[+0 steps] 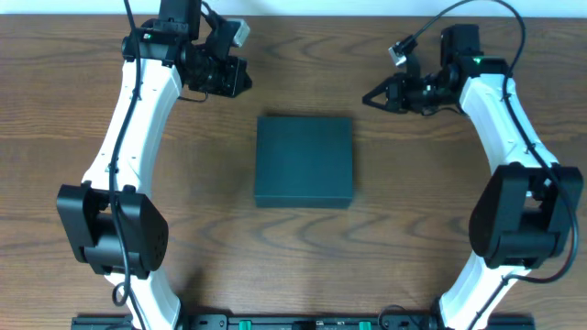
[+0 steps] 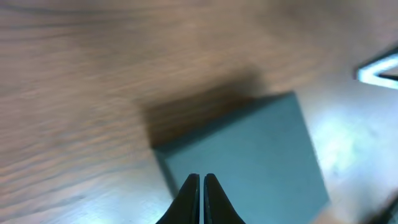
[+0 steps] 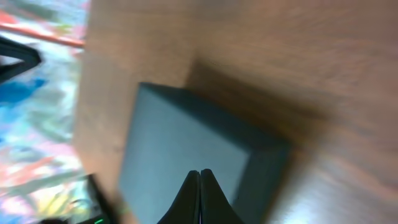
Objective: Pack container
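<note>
**Closed box sits waiting, both arms held off**

The container (image 1: 304, 160) lies flat in the middle of the table (image 1: 303, 275), between the two arms and well apart from both. Its lid looks folded down. From above I see only one plain, dark teal top and a strip of side wall along the near edge. Nothing to go inside it shows in any view.

The left arm (image 1: 138, 110) hangs over the far left of the table, and its jaws are clenched tip to tip on nothing. The right arm (image 1: 500, 110) mirrors it on the far right, jaws likewise pressed together and empty. Each wrist camera looks past its closed tips at the box (image 2: 249, 162) lying on the wood below (image 3: 186, 149).

As for handling, I would judge the box stiff. Its corners are crisp and its faces flat, so it should not buckle under a pinch. The matte skin ought to give the pads fair purchase. If it is empty it is probably light and may skate on the wood when nudged.

It looks too broad for the jaws to span the body. The sensible hold seems to be the lid's free edge, pinched thin and swung up, while the other arm steadies a wall. I cannot tell from here which edge is hinged, as no seam shows.
</note>
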You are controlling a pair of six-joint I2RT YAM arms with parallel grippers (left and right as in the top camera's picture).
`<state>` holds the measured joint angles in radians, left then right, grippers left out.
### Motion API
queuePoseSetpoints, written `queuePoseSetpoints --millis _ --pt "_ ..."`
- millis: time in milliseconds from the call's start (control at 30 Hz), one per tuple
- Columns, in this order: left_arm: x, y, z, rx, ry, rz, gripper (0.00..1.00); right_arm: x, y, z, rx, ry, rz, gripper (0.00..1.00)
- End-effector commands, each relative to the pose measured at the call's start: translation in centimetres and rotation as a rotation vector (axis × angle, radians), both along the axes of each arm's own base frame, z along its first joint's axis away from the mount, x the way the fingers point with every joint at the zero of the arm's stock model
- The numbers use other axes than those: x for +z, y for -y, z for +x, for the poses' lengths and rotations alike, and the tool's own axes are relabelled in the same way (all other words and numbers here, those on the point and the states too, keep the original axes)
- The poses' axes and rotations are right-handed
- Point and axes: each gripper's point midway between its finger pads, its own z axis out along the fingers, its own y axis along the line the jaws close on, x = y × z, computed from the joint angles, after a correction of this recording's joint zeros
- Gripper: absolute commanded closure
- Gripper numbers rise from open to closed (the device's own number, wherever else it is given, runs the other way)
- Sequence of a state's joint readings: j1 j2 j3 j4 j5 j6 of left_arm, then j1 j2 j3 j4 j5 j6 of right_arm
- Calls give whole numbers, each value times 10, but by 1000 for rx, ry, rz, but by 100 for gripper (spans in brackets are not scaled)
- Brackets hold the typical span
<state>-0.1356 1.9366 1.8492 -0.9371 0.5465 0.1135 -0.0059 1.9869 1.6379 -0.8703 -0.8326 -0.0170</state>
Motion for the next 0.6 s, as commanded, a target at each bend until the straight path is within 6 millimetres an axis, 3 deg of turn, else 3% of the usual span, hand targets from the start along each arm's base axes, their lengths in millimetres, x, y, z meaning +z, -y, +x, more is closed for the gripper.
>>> queuePoseSetpoints --millis 0,133,267,433,567 --pt "13 -16 14 177 16 39 94 11 21 21 -37 120 -184 99" --pt "18 -20 13 263 -12 20 94 28 33 33 -18 214 -217 98" --pt "23 -25 -8 271 -57 49 94 40 47 21 -42 172 -175 98" --pt "51 -36 -47 280 -22 192 94 74 52 -15 4 211 -267 98" --pt "68 -17 -97 187 19 240 94 120 38 -61 20 279 -343 98"
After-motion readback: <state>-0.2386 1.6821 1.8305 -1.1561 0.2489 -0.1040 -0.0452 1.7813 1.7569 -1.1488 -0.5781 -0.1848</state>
